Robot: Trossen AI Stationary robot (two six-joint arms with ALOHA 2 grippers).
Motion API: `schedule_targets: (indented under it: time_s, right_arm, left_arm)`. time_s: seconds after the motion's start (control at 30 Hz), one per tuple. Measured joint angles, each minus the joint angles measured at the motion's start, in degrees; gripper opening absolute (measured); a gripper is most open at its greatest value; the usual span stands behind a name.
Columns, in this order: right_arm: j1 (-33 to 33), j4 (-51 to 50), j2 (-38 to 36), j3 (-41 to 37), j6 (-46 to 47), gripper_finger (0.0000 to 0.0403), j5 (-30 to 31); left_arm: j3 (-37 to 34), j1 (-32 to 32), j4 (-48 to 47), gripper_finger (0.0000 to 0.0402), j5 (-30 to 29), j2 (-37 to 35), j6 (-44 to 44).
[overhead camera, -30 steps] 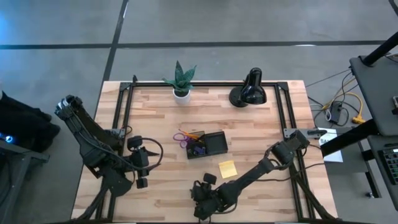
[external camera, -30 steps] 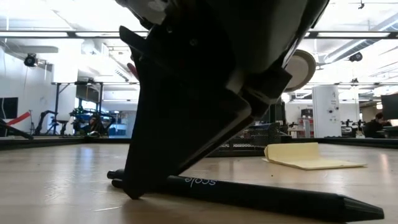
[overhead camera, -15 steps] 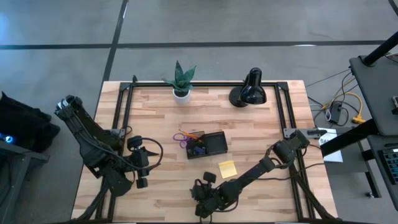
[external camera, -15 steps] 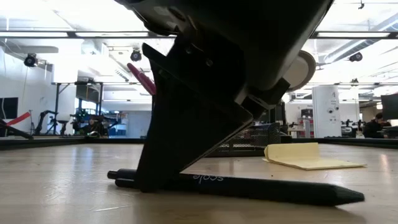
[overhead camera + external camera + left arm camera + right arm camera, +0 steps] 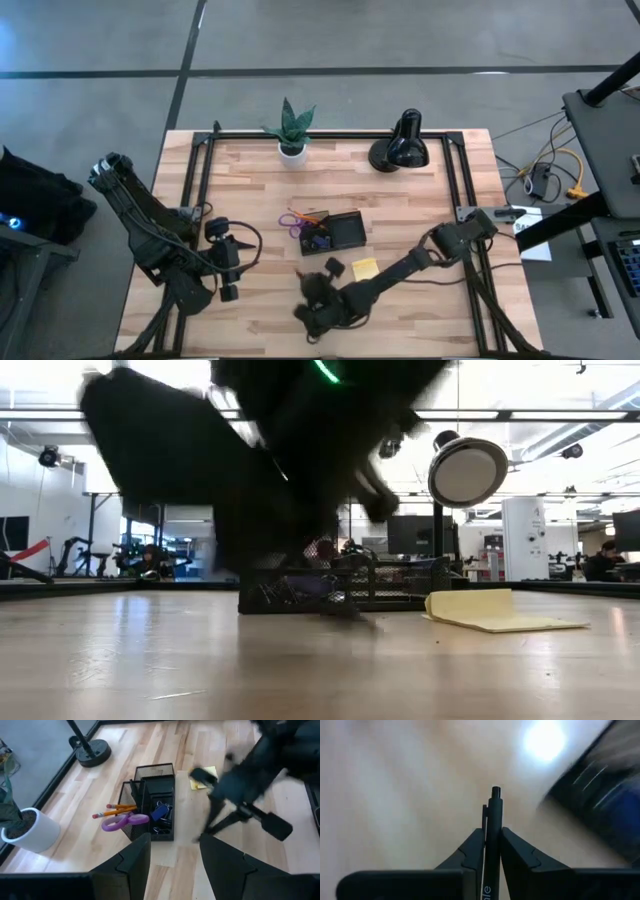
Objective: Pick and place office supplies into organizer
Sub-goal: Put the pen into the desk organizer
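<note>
We look down on a pale wood table (image 5: 250, 170) with a black frame, standing on a grey floor; from table height a bright workshop with ceiling lights shows beyond it. At the far edge stand a plant (image 5: 290, 128) in a white pot and a black lamp (image 5: 400, 143). Near the middle sits the organizer (image 5: 333, 232), a black mesh tray; in the left wrist view we see blue clips (image 5: 160, 813) inside it, while purple scissors (image 5: 123, 821) and orange pencils (image 5: 114, 810) lean out of its side nearest the plant. A yellow pad (image 5: 365, 270) lies flat on the wood just in front of the organizer, apart from it. The right arm reaches across the near half of the table, and the right gripper (image 5: 318, 308) hangs blurred above the wood in front of the organizer. Its wrist view shows both fingers (image 5: 470, 852) clamped on a black pen (image 5: 493, 832), which sticks out past the fingertips. The left gripper (image 5: 228, 292) waits at the left side of the table, well apart from the supplies, its fingers (image 5: 131, 863) spread with nothing between them
</note>
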Motion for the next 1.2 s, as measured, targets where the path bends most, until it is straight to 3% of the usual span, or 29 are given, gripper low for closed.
schedule_targets:
  time_s: [0.2,0.37,0.67,0.87,1.2]
  right_arm:
    - [-1.05,-7.49,-2.96,6.01,11.33,0.0043,23.59]
    - [-3.93,-9.25,-4.81,10.06,7.91,0.0043,35.56]
    - [-8.51,-10.27,-6.92,7.77,4.34,0.0043,39.81]
    - [-9.18,-10.28,-6.39,5.42,2.56,0.0043,39.53]
    - [-9.63,-9.87,-5.8,0.76,8.58,0.0043,43.96]
  left_arm:
    - [0.05,0.0,0.03,0.0157,-0.17,-0.24,0.0]
    - [0.05,0.0,0.03,0.0157,-0.19,-0.24,0.0]
    - [0.03,0.0,-0.17,0.0157,-0.18,-0.24,0.05]
    - [-0.01,0.0,-0.45,0.0157,-0.16,-0.24,0.66]
    - [-0.14,0.0,-0.49,0.0157,0.08,-0.23,4.91]
